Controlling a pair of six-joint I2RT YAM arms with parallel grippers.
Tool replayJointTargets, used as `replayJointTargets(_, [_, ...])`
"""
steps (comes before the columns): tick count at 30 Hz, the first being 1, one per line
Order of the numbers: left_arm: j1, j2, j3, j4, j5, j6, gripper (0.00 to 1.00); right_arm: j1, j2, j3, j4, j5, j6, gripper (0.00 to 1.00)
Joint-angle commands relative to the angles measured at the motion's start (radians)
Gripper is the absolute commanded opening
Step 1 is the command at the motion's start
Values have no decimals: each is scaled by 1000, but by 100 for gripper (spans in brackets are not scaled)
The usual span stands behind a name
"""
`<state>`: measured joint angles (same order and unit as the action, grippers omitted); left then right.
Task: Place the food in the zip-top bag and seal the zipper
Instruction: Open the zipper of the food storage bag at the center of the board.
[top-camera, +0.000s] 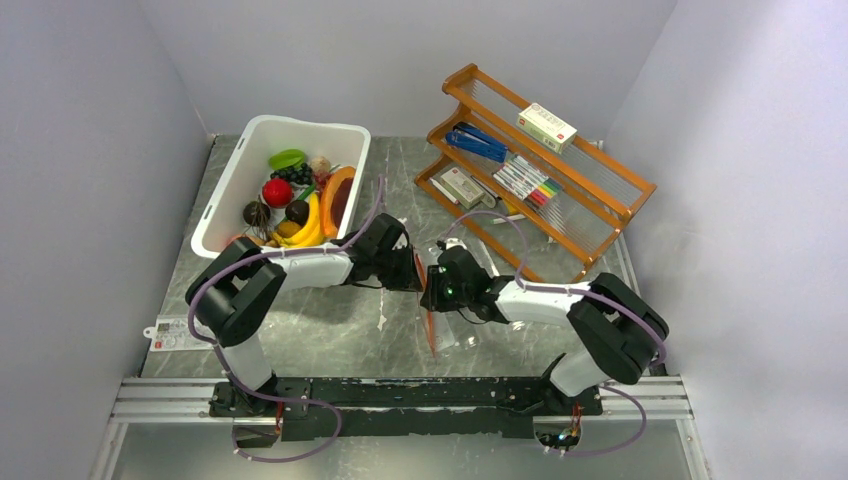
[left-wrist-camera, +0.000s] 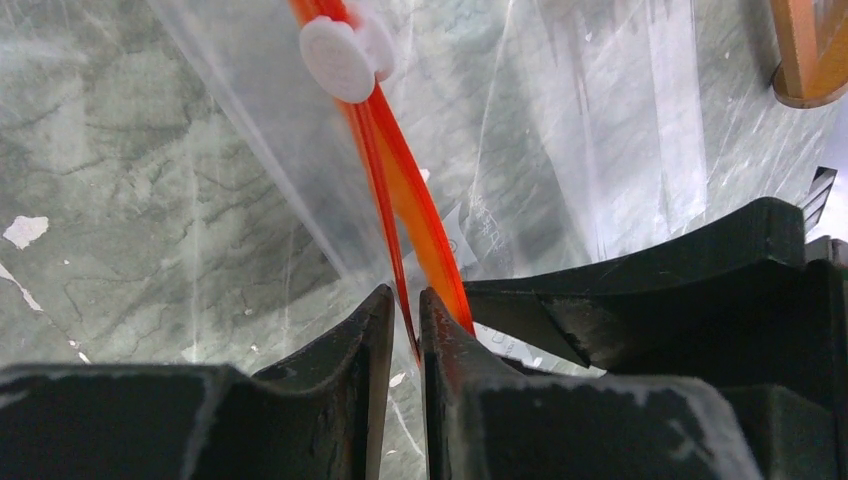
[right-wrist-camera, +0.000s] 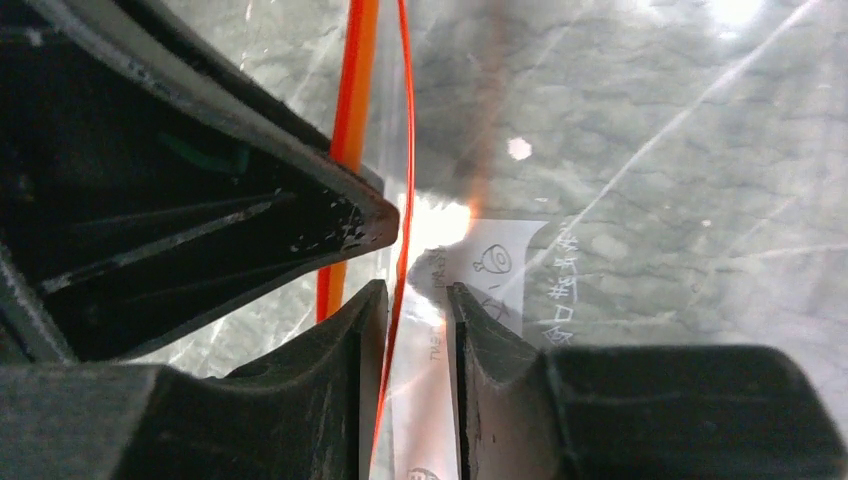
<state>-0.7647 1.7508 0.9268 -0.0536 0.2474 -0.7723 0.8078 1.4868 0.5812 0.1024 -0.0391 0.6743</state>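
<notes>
Zipper (top-camera: 431, 333) lies lengthwise near-to-far, pinched in left claw (left-wrist-camera: 405, 302)

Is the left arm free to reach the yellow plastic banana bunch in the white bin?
Probably not yet: its pincer is shut on the thin orange-red zipper strip, though the banana bunch lies uncovered nearby.

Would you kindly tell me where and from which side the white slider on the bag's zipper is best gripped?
Likely the slider by its two round flat faces, one on each side of the orange strip, with the fingers coming in from the mouth edge of the bag. It sits astride the strip, well clear of where the left gripper pinches it.
</notes>
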Motion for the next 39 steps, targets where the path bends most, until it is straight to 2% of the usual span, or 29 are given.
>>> replayJointTargets(1, [-14, 8, 28, -8, -12, -7, 16, 14, 11, 29, -55, 143, -23, 26])
replayJointTargets(6, [-14, -10, 39, -22, -19, -2, 16, 14, 19, 36, -36, 157, -58, 13])
replayJointTargets(9, [-13, -33, 27, -9, -25, -6, 16, 13, 32, 34, 7, 110, -59, 13])
replayJointTargets(15, [-15, -44, -9, 28, -10, -20, 16, 24, 66, 65, -12, 100, -43, 17])
replayJointTargets(17, [-14, -55, -10, 24, -12, -20, 17, 25, 59, 98, -58, 125, -50, 0])
replayJointTargets(21, [-14, -131, 27, -50, -32, -3, 23, 29, -40, 228, -207, 153, -103, 0])
replayJointTargets(25, [-14, -298, 98, -153, -74, 0, 28, 55, -185, 378, -327, 216, -138, 0])
replayJointTargets(31, [-14, -428, 190, -166, -8, 26, 40, 130, -226, 556, -455, 266, -170, 0])
replayJointTargets(34, [-14, -443, 175, -139, 25, 54, 42, 152, -229, 543, -480, 296, -175, 0])
replayJointTargets(39, [-14, -429, 131, -152, -76, 74, 39, 158, -243, 494, -465, 307, -154, 0])
